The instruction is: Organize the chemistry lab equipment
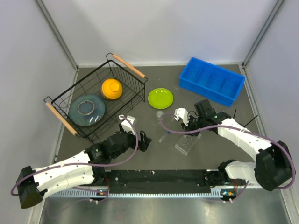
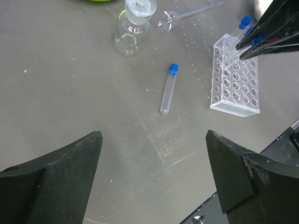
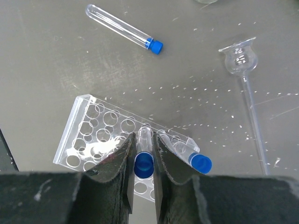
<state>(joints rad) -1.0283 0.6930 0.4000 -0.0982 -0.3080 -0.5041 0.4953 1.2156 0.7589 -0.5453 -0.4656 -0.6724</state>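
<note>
My right gripper [image 3: 144, 137] is shut on a clear blue-capped tube [image 3: 143, 164] that stands in a hole of the clear plastic grid rack [image 3: 93, 135]. A second capped tube [image 3: 201, 162] leans in the rack just to the right. Another blue-capped tube [image 2: 167, 91] lies flat on the table left of the rack [image 2: 233, 81]. My left gripper [image 2: 153, 135] hangs open above bare table, short of that tube, with nothing between its fingers. In the top view the rack [image 1: 187, 144] sits under the right gripper [image 1: 189, 126].
A small clear flask [image 2: 131, 32] and a glass bulb on a thin stem [image 3: 240, 58] lie beyond the loose tube. A lime-green plate [image 1: 160, 98], a blue divided bin [image 1: 212, 80] and a wire basket [image 1: 124, 74] holding an orange dome [image 1: 112, 88] stand farther back.
</note>
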